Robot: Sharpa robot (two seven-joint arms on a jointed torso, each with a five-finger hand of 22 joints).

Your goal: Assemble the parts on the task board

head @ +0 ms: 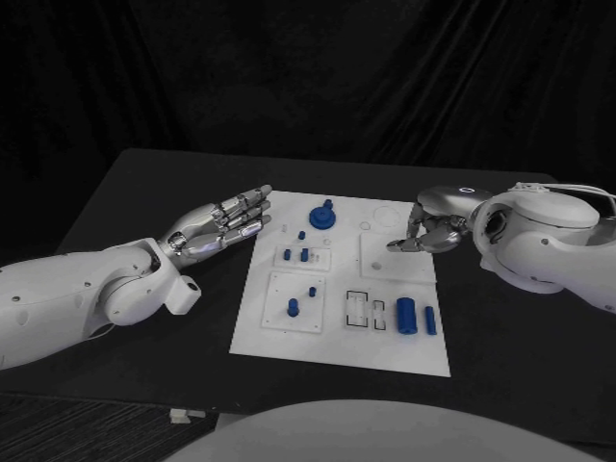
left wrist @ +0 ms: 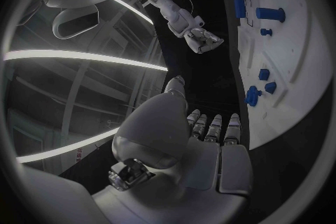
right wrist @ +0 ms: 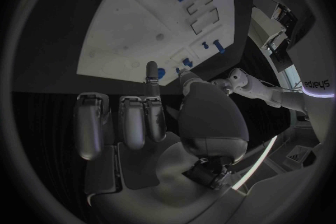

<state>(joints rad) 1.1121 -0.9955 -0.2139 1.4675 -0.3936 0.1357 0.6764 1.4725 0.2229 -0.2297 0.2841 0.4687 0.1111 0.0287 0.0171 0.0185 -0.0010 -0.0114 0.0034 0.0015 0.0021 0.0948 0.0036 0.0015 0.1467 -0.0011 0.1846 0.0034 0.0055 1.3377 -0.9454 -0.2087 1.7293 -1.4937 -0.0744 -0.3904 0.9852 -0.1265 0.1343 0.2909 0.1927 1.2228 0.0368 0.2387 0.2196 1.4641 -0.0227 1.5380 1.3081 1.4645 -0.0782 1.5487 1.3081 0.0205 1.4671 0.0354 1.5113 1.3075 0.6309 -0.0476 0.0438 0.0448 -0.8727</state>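
"sharpa" brand on white arm (right wrist: 316, 85), right wrist view; no other readable text.

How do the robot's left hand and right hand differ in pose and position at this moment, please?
The left hand hangs beside the task board, over the black table, fingers stretched out straight; the right hand is over the board's far part, fingers curled downward. Both hold nothing that shows.

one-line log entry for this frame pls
left robot hand: open, beside board | right robot hand: fingers curled over board's far right, contents unclear | parts: on board | phase: pre-grasp
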